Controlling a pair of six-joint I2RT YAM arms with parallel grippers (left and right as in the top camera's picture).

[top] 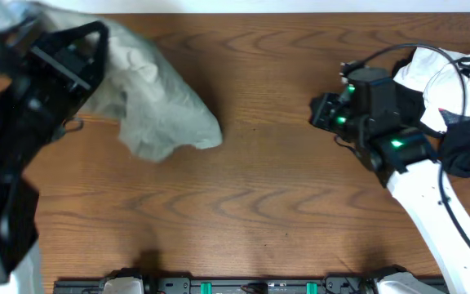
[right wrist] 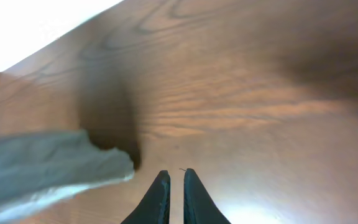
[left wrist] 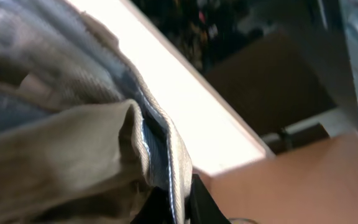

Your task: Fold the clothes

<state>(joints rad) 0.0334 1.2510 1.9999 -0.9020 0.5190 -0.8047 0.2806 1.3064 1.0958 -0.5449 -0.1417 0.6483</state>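
The clothes [top: 161, 106] are one khaki garment, bunched and wrinkled at the table's far left, hanging down from my raised left arm. My left gripper [top: 76, 49] is shut on a stitched hem of it. In the left wrist view the hem [left wrist: 166, 155] runs between the black fingers, and the gripper [left wrist: 182, 202] is pinched on it. My right gripper [top: 318, 110] hovers over bare wood right of centre, well apart from the garment. In the right wrist view the gripper [right wrist: 177, 175] is shut bar a thin slit, holding nothing, with the garment's corner [right wrist: 48, 165] to its left.
A heap of black and white garments [top: 455, 90] lies at the far right behind my right arm. The wooden table [top: 284, 196] stretches between the two arms, and its white far edge [left wrist: 185, 106] shows in the left wrist view.
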